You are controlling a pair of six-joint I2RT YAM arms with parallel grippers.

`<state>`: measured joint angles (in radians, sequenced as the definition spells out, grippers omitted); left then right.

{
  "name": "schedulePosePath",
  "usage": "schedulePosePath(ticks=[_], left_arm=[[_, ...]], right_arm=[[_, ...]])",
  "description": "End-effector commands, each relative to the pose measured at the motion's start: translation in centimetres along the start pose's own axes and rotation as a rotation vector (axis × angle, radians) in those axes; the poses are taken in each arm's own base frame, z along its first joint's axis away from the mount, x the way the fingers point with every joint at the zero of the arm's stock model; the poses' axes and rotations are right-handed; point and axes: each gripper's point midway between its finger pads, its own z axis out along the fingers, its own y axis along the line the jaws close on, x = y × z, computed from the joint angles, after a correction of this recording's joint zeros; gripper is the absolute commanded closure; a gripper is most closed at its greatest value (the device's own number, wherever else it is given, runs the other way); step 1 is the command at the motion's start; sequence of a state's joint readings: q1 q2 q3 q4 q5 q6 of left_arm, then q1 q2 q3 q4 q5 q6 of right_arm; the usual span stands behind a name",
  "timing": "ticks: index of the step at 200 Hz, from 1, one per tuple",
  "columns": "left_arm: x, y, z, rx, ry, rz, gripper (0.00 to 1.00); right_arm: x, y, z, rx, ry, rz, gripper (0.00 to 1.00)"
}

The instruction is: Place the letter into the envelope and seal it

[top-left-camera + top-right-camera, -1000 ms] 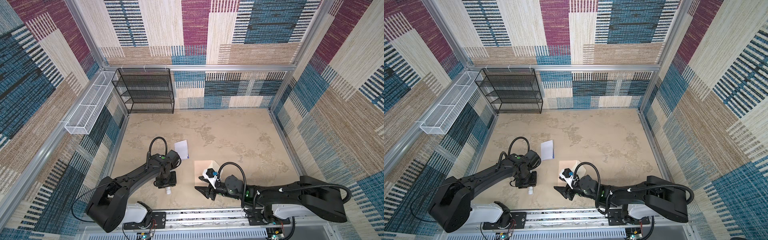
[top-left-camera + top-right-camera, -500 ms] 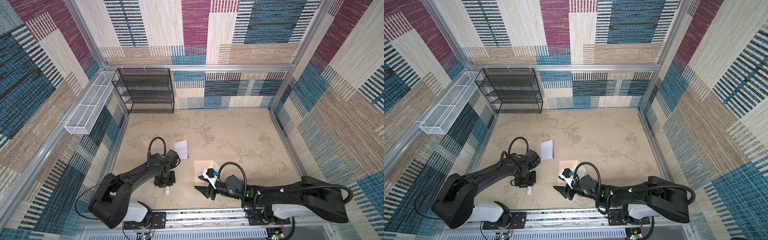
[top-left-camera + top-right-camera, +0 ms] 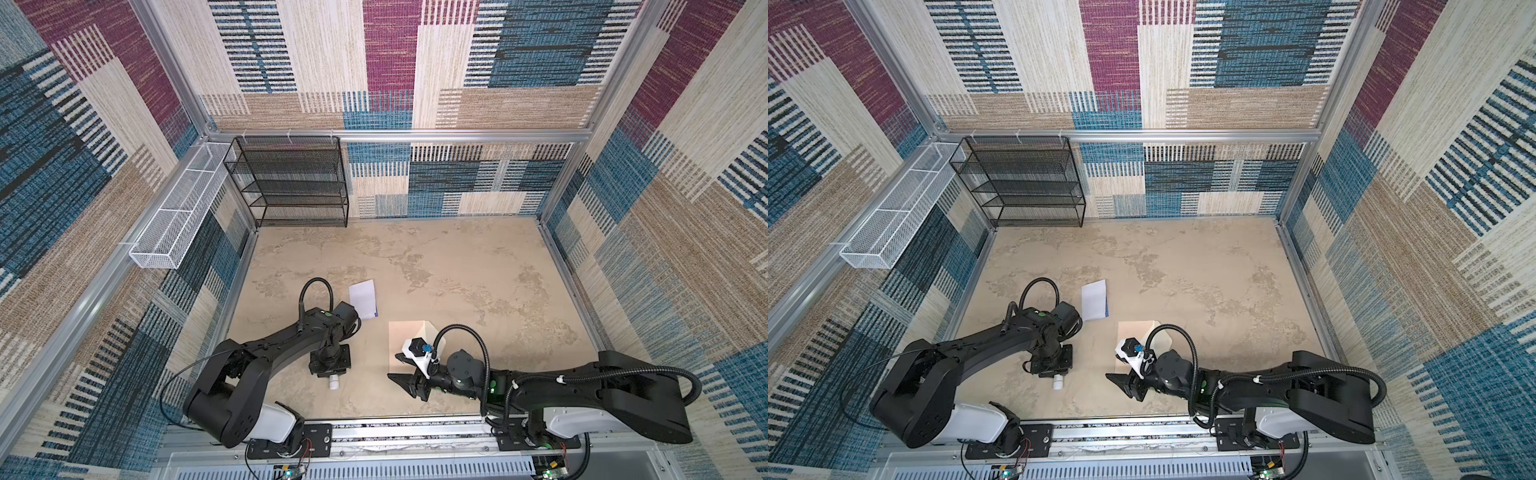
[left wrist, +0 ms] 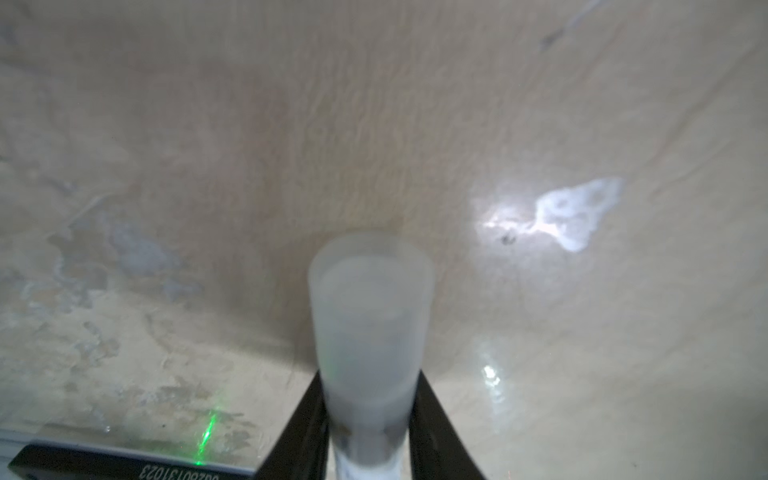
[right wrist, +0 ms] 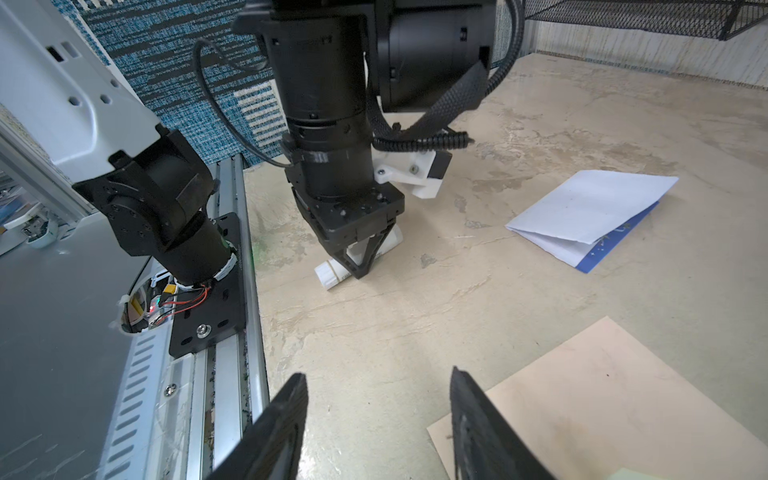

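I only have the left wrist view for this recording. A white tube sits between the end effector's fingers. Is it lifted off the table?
Observer: No, the white tube lies on its side on the table.
Reviewer: Where's the letter?
Observer: The letter lies folded, farther back on the table, with nothing touching it.
Reviewer: And the envelope?
Observer: The envelope lies flat on the table, flap open, apart from the letter.

From my station I count two grippers: left gripper point(image 4: 370, 424) and right gripper point(image 5: 378, 415). Paper items: one letter point(image 3: 363, 299), one envelope point(image 3: 405, 340). One white tube point(image 3: 333, 381). Fixtures: one black mesh rack point(image 3: 291, 183), one white wire basket point(image 3: 174, 220).
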<state>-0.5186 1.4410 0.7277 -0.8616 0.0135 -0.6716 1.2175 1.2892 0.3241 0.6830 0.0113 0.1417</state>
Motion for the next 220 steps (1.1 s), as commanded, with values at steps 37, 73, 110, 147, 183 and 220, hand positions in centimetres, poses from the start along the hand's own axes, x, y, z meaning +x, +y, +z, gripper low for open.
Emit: schedulePosePath(ticks=[37,73,110,147,183,220], left_arm=[[-0.8,-1.0,1.1,0.042,-0.03,0.007,0.64],[-0.5,-0.9,1.0,0.045,-0.029,0.011,0.71],[-0.1,-1.0,0.8,0.071,-0.026,0.011,0.78],[0.1,-2.2,-1.1,0.133,-0.048,0.039,0.85],[-2.6,-5.4,-9.7,0.308,-0.3,0.153,0.86],[-5.3,-6.9,-18.6,0.395,-0.568,0.251,0.87]], right_arm=[[-0.7,0.3,0.4,-0.006,-0.018,0.003,0.43],[-0.8,0.2,0.4,-0.001,-0.024,0.018,0.44],[-1.3,0.0,0.1,0.015,-0.037,0.02,0.44],[-2.7,-0.7,-0.5,0.065,-0.069,0.031,0.45],[-6.5,-2.8,-2.2,0.217,-0.114,0.036,0.41],[-10.6,-4.6,-5.0,0.321,-0.196,0.06,0.38]])
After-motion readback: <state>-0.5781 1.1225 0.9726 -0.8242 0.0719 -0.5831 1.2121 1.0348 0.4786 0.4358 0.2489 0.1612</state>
